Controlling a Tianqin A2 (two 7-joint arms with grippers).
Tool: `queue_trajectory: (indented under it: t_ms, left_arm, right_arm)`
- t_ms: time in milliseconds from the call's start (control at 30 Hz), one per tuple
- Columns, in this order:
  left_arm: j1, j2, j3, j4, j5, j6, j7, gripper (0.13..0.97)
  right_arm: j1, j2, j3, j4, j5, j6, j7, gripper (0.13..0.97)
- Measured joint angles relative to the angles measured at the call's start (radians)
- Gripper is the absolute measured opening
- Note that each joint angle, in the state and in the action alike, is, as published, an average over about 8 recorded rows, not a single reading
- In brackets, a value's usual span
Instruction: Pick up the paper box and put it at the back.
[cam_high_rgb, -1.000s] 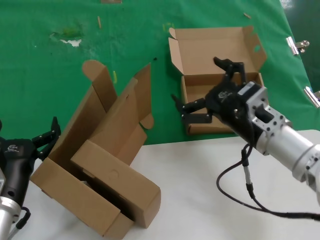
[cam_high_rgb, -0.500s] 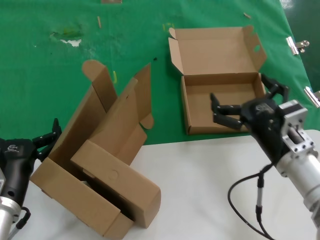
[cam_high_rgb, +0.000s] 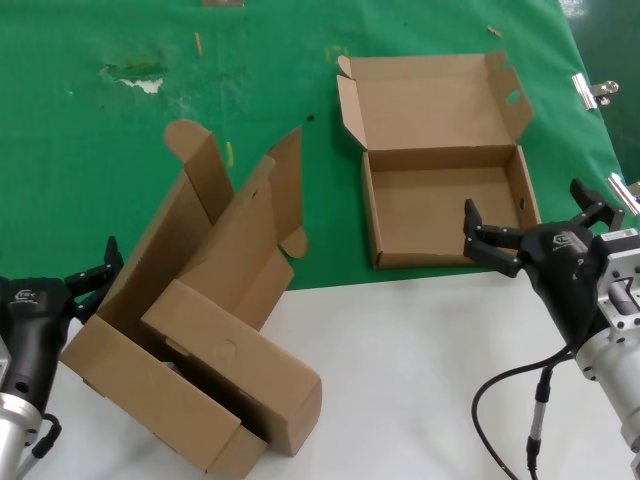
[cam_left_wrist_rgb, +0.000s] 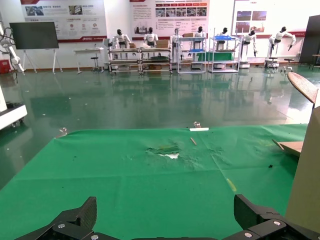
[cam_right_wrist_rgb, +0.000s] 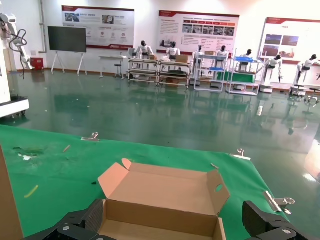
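Paper box (cam_high_rgb: 445, 200) brown, shallow, lid open, on green cloth (cam_high_rgb: 90, 150); right claw (cam_high_rgb: 535, 232) wide, empty.

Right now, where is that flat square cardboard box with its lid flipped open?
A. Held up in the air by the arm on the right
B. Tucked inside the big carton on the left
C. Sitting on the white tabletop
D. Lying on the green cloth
D: the paper box lies open on the green cloth, and the right end effector is open beside its near right corner, holding nothing.
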Motion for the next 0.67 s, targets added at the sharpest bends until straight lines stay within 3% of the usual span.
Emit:
queue_trajectory:
  t_ms: [667]
  left_arm:
    - [0.000, 0.000, 0.000, 0.000, 0.000, 0.000, 0.000, 0.966]
  right_arm:
    - [0.000, 0.000, 0.000, 0.000, 0.000, 0.000, 0.000, 0.966]
